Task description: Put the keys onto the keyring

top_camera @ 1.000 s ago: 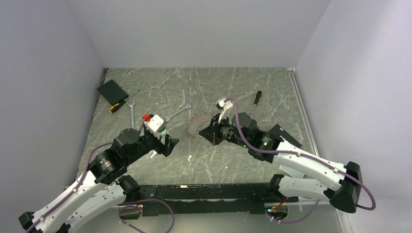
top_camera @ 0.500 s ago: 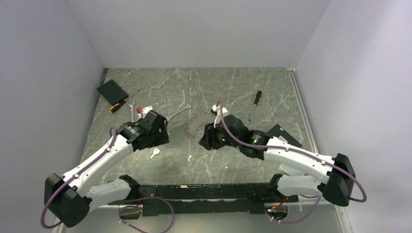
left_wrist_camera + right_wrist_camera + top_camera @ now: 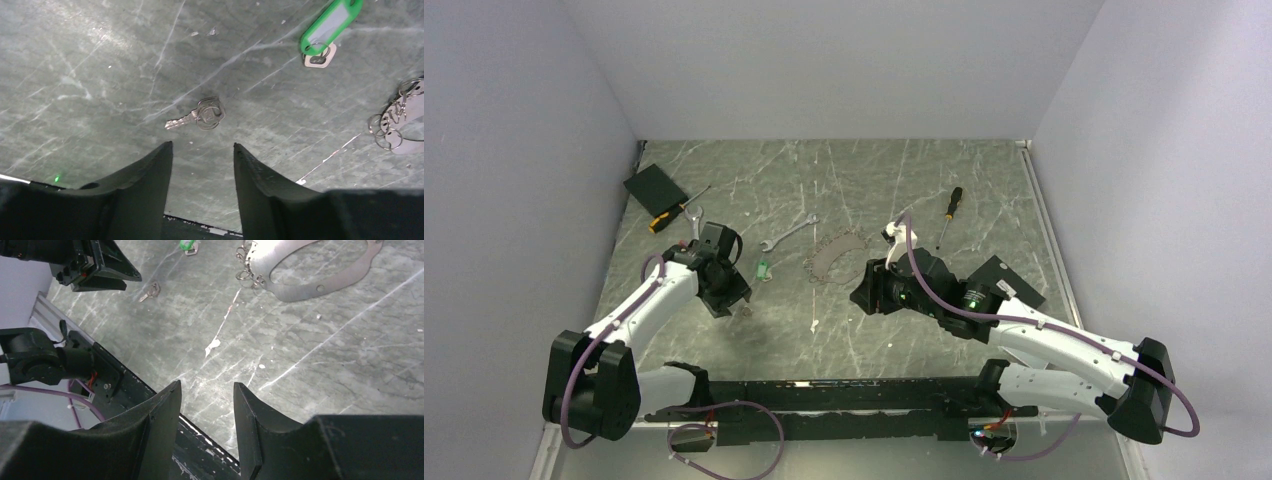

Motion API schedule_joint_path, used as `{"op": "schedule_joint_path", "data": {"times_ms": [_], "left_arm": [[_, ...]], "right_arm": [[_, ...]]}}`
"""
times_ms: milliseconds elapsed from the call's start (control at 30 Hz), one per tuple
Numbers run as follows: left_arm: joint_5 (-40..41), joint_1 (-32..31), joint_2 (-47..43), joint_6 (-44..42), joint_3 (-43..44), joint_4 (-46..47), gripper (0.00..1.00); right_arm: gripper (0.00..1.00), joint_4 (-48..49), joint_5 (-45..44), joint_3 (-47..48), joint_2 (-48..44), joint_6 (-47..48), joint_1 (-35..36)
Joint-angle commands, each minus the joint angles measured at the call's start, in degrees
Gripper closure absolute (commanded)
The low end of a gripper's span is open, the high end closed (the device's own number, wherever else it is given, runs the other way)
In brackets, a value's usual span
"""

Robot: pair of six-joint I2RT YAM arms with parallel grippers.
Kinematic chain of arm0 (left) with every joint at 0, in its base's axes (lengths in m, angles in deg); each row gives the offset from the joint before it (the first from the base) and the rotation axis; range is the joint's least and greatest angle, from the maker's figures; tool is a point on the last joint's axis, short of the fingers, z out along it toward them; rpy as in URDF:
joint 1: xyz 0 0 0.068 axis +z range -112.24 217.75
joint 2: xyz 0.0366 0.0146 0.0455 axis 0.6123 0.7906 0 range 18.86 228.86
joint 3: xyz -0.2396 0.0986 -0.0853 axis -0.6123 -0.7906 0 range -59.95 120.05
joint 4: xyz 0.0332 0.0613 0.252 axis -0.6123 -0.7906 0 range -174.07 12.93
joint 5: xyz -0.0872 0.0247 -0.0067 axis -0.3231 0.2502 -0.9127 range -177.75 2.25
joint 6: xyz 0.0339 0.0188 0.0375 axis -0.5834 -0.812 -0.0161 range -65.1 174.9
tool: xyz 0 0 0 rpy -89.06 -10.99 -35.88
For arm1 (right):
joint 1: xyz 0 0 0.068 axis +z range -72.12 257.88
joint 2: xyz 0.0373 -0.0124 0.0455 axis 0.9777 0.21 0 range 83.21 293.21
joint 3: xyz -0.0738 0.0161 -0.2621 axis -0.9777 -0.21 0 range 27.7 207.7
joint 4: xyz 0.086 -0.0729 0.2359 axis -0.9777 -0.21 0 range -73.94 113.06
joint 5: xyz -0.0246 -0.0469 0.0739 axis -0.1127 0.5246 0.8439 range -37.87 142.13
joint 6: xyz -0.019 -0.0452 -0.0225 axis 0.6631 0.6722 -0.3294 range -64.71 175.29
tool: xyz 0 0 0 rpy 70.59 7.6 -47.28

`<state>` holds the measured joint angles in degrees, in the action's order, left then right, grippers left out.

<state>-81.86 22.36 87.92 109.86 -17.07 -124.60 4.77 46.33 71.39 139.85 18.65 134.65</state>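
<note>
Scene: a dark grey marbled tabletop (image 3: 874, 180) between pale walls, seen from above, with two black-and-white robot arms reaching in from the near edge.
Left gripper (image 3: 201, 148): its two black fingers stand apart with nothing between them. It hovers low over the table, the gap lined up with the silver key.
Silver key (image 3: 197, 116): a very small plain silvery key with a wire ring through its head. It lies flat just beyond the left fingertips, and nothing touches it.
Green key (image 3: 327, 24): a bright green plastic tag with a small silvery piece ringed to one end. It lies flat, apart from the silver key and nearer the keyring.
Keyring (image 3: 300, 287): a flat silvery oval metal band with a wavy outline and many small wire rings along its outer edge. It lies flat near the middle of the table, apart from both keys.
Right gripper (image 3: 205, 387): its fingers are spread and hold nothing. It is raised over bare table on the near side of the keyring.
Tabletop mark: a thin pale line with a white end, lying between the right gripper and the keyring.
Elsewhere: a silver open-ended wrench (image 3: 789, 234), an orange-and-black screwdriver (image 3: 950, 205) and a black square pad (image 3: 654, 187) lie toward the far side.
</note>
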Motion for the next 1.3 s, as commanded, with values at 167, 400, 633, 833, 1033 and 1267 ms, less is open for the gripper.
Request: {"op": "schedule_joint_path", "data": {"times_ms": [167, 400, 633, 833, 1033, 1267], "left_arm": [[0.4, 0.3, 5.2, -0.1, -2.0, 6.5, 0.55], [-0.5, 0.3, 7.8, -1.6, -3.6, 10.4, 0.59], [0.5, 0.3, 8.8, -2.1, -4.0, 11.8, 0.72], [1.0, 0.3, 8.9, -2.6, -5.0, 12.5, 0.82], [0.5, 0.3, 7.8, -3.4, -5.2, 12.7, 1.0], [-1.2, 0.3, 5.4, -5.6, -4.3, 11.9, 1.0]], "right_arm": [[0.54, -1.0, -2.7, -0.6, -2.1, 0.9, -0.1], [0.54, -0.9, -3.2, -1.2, -2.5, 1.2, -0.1], [0.54, -0.7, -3.2, -1.1, -2.0, 1.0, -0.1], [0.54, -1.0, -3.3, -1.1, -2.0, 1.2, -0.1], [0.55, -1.0, -3.0, -0.6, -1.5, 1.2, -0.1], [0.55, -0.5, -2.6, -0.5, -1.1, 1.1, -0.1]]}}
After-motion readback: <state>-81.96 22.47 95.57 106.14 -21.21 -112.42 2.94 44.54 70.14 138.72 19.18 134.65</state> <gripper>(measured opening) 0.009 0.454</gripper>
